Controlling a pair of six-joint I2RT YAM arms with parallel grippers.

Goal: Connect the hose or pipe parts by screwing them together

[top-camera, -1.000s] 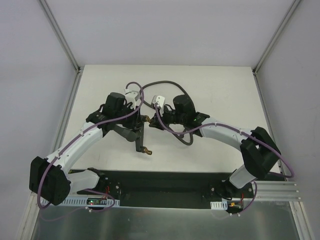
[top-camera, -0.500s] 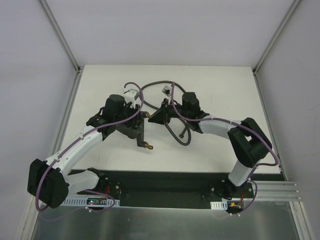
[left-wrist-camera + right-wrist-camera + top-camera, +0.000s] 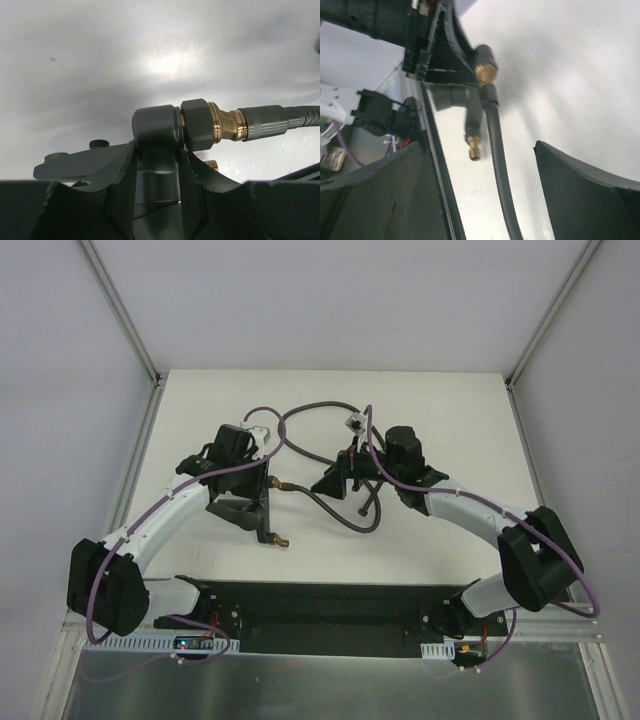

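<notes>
Left tool (image 3: pixel 157 155) clamped on the T-fitting (image 3: pixel 156 127), the hose (image 3: pixel 265 122) leaving it to the tool's right, axis across the fingers (image 3: pixel 120 175). Right tool (image 3: pixel 479 150) gaped wide, gripping nothing; the hose ran lengthwise between its fingers toward the T-fitting ahead.

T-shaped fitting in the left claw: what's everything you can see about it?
The fitting is a small T of dark, matte material with brass-coloured threaded tips. The left gripper clamps its body between both fingers. At one end a dark nut and brass collar join it to the grey hose, apparently screwed on; another brass tip sticks out free toward the arms' bases.
</notes>
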